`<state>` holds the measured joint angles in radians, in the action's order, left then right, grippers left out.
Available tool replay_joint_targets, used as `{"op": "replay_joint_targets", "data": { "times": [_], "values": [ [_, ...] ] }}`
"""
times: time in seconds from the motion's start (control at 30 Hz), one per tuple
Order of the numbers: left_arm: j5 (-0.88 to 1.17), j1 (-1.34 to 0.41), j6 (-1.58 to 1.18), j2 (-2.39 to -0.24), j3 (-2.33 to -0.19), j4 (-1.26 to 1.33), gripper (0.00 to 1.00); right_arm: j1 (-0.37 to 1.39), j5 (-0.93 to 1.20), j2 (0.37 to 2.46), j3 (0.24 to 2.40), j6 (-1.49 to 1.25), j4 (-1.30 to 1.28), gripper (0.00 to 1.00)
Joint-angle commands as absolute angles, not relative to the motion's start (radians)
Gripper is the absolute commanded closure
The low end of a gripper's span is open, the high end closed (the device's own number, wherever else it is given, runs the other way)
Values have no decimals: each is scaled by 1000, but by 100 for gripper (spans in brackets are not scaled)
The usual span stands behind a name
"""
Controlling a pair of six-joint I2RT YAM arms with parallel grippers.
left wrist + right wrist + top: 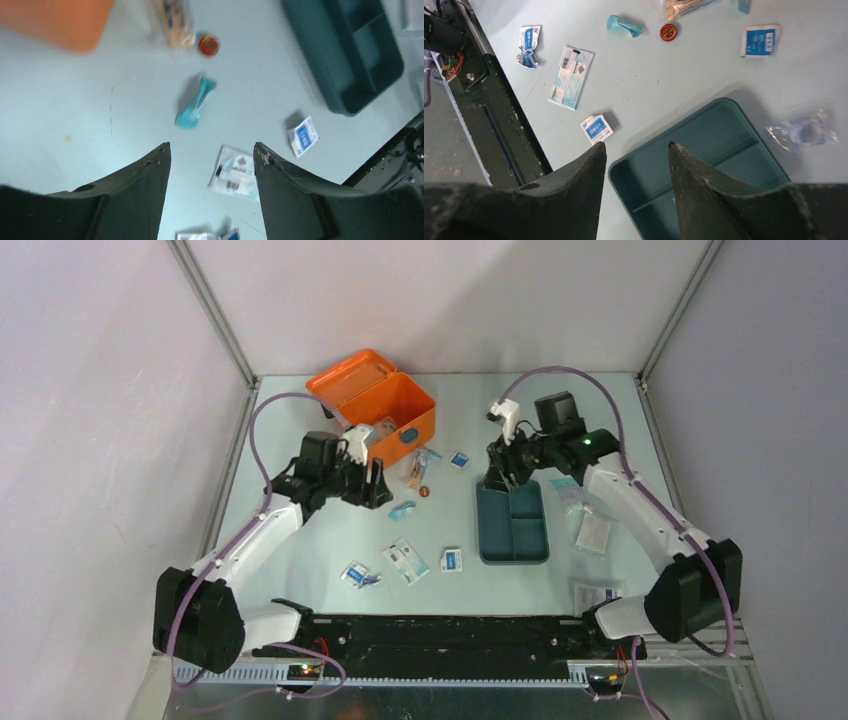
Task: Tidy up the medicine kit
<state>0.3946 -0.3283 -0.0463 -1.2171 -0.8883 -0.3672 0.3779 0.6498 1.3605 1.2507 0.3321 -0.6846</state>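
Note:
The orange medicine kit (375, 405) stands open at the back left, its lid tipped back; one blurred corner (55, 22) shows in the left wrist view. My left gripper (375, 485) (210, 147) hangs open and empty just in front of the kit, above the table. My right gripper (500, 475) (636, 145) is open over the far end of the dark teal tray (512, 525) (704, 165). One finger is outside the tray's corner rim and the other over its inside. The tray's compartments look empty.
Loose on the table are a teal packet (402, 510) (195, 102), a red round tin (424, 491) (208, 45), a swab pack (418, 470), a flat white packet (405, 560) (235, 172), blue-white sachets (451, 560) (596, 128) and clear bags (593, 532) right of the tray.

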Motion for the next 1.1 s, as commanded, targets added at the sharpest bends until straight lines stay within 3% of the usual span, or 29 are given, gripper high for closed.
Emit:
{"op": "replay_joint_targets", "data": {
  "times": [0.0, 0.13, 0.33, 0.53, 0.77, 1.07],
  "values": [
    [332, -253, -194, -1177, -841, -342, 34, 436, 569, 1426, 1247, 229, -564, 47],
    [318, -154, -247, -1178, -811, -289, 35, 416, 395, 1448, 1238, 156, -520, 48],
    [327, -101, -146, -1166, -827, -252, 35, 186, 258, 1456, 1205, 47, -530, 48],
    [479, -101, -185, -1176, -831, -253, 35, 43, 160, 1464, 1136, 89, -587, 50],
    [528, -101, -205, -1214, -864, -252, 36, 38, 63, 1475, 1024, 302, -556, 56],
    [533, -100, -200, -1215, -867, -252, 36, 110, -61, 1607, 1020, 385, -520, 52]
  ]
}}
